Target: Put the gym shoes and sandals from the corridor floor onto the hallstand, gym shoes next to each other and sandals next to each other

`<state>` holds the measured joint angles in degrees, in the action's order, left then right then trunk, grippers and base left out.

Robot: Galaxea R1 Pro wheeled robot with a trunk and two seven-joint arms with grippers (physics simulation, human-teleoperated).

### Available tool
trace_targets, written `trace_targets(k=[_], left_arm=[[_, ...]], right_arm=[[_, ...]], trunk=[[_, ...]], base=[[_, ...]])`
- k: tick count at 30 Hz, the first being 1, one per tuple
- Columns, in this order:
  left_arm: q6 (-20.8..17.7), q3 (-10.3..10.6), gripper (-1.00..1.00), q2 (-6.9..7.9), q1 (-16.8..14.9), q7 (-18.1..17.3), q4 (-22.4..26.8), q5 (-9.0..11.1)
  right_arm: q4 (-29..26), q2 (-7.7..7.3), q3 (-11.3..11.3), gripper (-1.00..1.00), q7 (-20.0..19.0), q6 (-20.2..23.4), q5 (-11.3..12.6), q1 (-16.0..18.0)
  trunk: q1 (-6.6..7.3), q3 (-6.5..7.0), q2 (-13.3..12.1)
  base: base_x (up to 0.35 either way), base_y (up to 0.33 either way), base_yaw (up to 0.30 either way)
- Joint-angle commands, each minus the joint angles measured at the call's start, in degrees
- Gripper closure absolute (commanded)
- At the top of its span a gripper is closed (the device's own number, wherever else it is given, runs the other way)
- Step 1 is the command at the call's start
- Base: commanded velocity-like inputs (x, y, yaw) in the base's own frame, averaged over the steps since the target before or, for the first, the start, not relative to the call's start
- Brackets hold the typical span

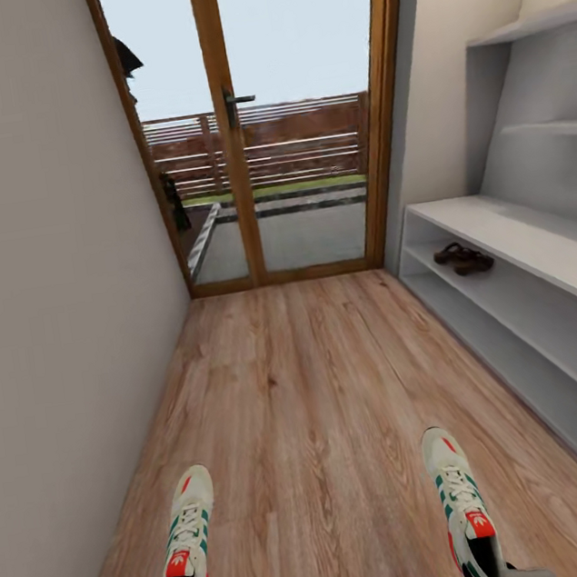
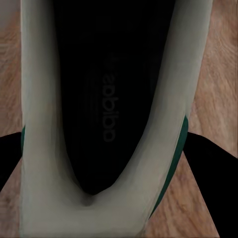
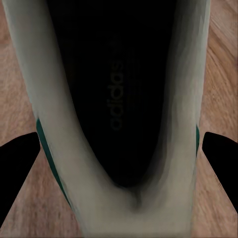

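Both gym shoes held up over the corridor floor, sandals already on the hallstand.

In the head view the left gym shoe (image 1: 186,551) and the right gym shoe (image 1: 462,507) point toe-first toward the glass door (image 1: 270,126), well apart, each with its heel at the near edge of the corridor floor (image 1: 306,414). The left gripper (image 2: 106,148) has its jaws closed on the left gym shoe's sides, dark fingers (image 2: 213,173) pressing either flank near the heel; the right gripper (image 3: 119,148) grips the right gym shoe the same way, fingers (image 3: 15,168) against both sides. The two brown sandals (image 1: 463,258) lie side by side, touching, on the upper open shelf of the hallstand (image 1: 539,239), near its far end by the door.
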<state>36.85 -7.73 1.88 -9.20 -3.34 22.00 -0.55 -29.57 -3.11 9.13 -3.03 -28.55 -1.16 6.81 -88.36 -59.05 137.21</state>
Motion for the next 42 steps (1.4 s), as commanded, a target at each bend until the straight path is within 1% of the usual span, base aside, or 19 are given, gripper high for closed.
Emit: trace_targets(k=[1,19,32,42], left_arm=[[0.2,-0.4,1.00,-0.03,0.0,-0.4,0.0,-0.1],[0.1,-0.4,1.00,-0.03,0.0,-0.4,0.0,0.0],[0.2,-0.4,1.00,-0.03,0.0,-0.4,0.0,0.0],[0.1,-0.4,1.00,-0.03,0.0,-0.4,0.0,0.1]], right_arm=[[0.0,0.03,0.3,1.00,-0.3,-0.2,-0.1,0.0],[0.0,0.03,0.3,1.00,-0.3,-0.1,-0.1,0.0],[0.0,0.03,0.3,1.00,-0.4,-0.1,0.0,0.0],[0.0,0.03,0.3,1.00,-0.4,-0.1,0.0,0.0]], trunk=[[-0.02,-0.05,0.0],[-0.02,-0.05,0.0],[-0.02,-0.05,0.0],[-0.02,-0.05,0.0]], base=[[0.336,0.000,-0.074],[0.336,0.005,-0.015],[0.336,0.091,-0.245],[0.305,0.194,-0.265]])
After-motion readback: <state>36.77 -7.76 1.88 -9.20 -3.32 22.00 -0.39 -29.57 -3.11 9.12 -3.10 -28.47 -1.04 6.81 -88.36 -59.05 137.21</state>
